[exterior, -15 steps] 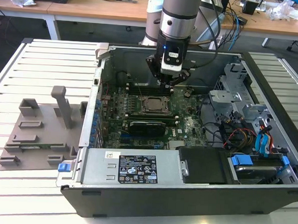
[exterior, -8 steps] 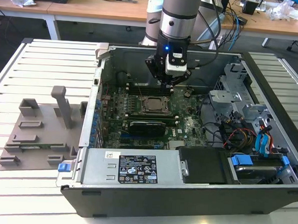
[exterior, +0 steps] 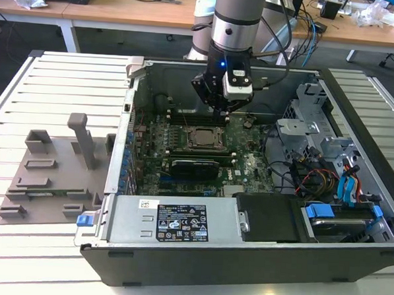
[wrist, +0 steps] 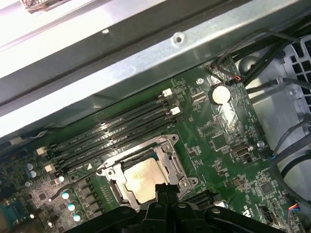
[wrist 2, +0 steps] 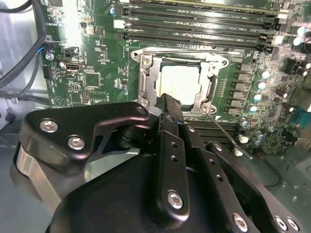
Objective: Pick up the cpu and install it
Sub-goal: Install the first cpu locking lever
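1. White slatted table is carrying your open black computer case; wooden desks are standing behind.
2. Silvery square cpu is sitting in its metal socket; black gripper is hovering just above, jaws pressed together.
3. Gripper is covering part of the socket in both wrist views.

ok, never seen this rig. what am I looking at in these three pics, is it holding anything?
One robot arm reaches down into an open computer case lying on a slatted table. The exterior view comes from a camera off the arm; both wrist views come from cameras riding on the arm, looking past its gripper at the green circuit board. The cpu, a silvery square chip, sits in its metal socket on that board. The gripper is shut at the chip's edge, nothing seen in it; whether it touches I cannot tell. A grey plastic tray lies on the table, at the exterior view's left of the case.
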Action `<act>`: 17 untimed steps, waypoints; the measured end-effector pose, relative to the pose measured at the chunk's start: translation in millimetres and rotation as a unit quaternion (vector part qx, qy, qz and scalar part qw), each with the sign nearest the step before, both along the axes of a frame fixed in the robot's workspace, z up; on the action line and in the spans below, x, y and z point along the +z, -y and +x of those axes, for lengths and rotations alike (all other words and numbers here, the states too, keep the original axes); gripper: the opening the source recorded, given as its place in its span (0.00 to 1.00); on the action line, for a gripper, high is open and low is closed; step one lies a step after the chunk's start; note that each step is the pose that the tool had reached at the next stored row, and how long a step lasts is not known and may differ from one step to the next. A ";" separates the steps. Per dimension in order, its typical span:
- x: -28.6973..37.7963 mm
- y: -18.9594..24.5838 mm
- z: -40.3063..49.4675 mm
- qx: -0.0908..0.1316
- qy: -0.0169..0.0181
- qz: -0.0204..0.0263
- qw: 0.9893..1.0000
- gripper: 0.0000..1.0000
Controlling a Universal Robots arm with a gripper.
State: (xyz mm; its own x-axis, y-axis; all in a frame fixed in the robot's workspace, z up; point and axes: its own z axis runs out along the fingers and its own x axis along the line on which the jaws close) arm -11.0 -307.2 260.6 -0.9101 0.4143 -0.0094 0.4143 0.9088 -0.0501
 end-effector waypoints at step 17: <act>0.0 0.0 0.5 0.118 0.000 0.000 0.993 0.11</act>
